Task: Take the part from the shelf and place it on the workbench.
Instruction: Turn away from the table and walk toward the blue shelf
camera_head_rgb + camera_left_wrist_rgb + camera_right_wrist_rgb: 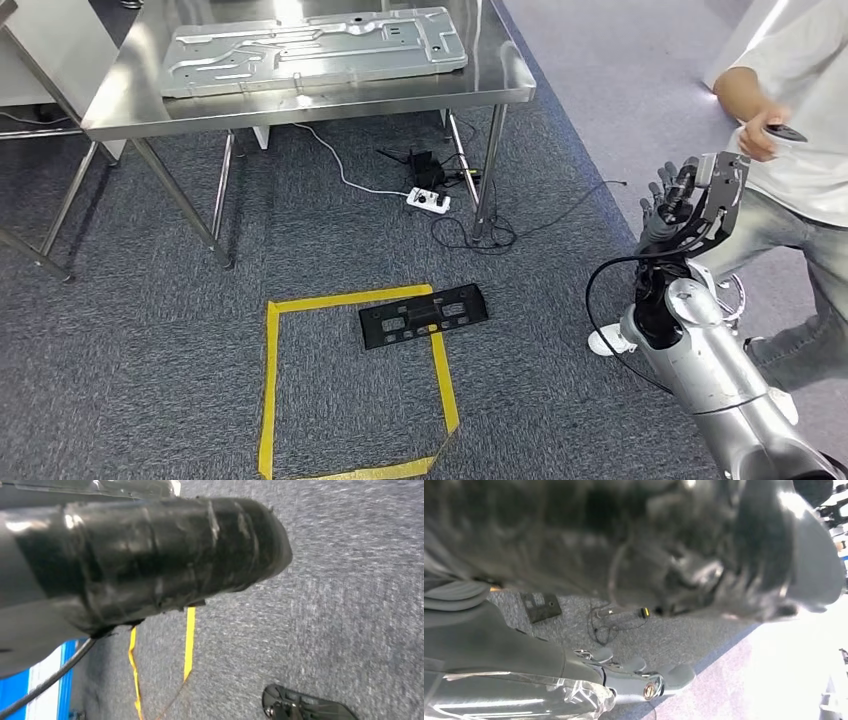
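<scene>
- Workbench (120, 100), steel, stood at far left-centre; a large stamped metal panel (310, 50) lay flat on top and took most of the surface.
- Left hand: the left wrist view showed a black-wrapped part of it close up, so I couldn't tell how its fingers lay.
- Yellow tape square (272, 400) marked the carpet in front of the bench.
- Black flat part (424, 315) lay on the carpet, across the far right corner of the tape, partly inside and partly outside it. Likely the task's part, and it was on the floor, not on the bench and not in a hand.
- Power strip (428, 200) and loose cables sat on the floor by the bench's right leg, just beyond the part.
- Right hand (672, 205) was raised at right, fingers spread, holding nothing, well apart from the part.
- A person (790, 150) sat just beside that hand, holding a small dark device (787, 132).
- Risks, as I judged them: a floor pickup means a deep stoop and balance trouble on two legs; a thin flat part is hard to get fingers under; a raised arm swing could hit the person; feet could snag the cables; little bare bench left for placing.
</scene>
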Controlling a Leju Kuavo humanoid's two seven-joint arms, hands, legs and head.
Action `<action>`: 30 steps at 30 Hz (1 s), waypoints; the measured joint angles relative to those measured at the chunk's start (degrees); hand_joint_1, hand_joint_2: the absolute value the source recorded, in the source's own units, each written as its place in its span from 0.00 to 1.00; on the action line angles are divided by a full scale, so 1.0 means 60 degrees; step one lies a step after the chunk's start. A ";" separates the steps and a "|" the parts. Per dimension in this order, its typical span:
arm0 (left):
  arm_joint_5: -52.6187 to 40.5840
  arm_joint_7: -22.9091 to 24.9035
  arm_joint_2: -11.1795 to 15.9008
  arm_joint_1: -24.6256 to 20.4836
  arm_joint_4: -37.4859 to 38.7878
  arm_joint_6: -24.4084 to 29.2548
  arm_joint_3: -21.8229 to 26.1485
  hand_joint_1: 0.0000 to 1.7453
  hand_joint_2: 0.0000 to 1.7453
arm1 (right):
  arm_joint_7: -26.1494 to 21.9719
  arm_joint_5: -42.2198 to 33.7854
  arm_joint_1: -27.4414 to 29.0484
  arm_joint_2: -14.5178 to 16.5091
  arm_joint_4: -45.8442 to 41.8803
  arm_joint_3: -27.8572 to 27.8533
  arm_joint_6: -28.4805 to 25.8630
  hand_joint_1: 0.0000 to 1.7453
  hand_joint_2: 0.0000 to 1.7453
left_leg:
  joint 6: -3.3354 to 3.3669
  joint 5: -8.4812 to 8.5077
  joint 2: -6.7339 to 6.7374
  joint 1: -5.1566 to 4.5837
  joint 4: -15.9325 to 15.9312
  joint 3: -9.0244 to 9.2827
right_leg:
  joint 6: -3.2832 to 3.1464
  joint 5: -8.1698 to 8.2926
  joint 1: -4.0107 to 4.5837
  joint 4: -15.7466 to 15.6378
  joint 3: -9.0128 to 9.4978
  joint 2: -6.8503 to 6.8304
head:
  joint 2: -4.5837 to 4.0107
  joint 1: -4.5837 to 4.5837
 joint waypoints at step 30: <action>0.0008 0.0016 -0.0029 0.0042 -0.0001 0.0014 0.0000 0.00 0.00 | 0.0003 -0.0036 0.0091 -0.0003 0.0026 0.0000 -0.0005 0.00 0.00 | -0.0061 0.0149 -0.0038 0.0086 0.0246 -0.0248 | -0.0193 -0.0116 0.0112 -0.0081 0.0223 -0.0052 | 0.0000 0.0014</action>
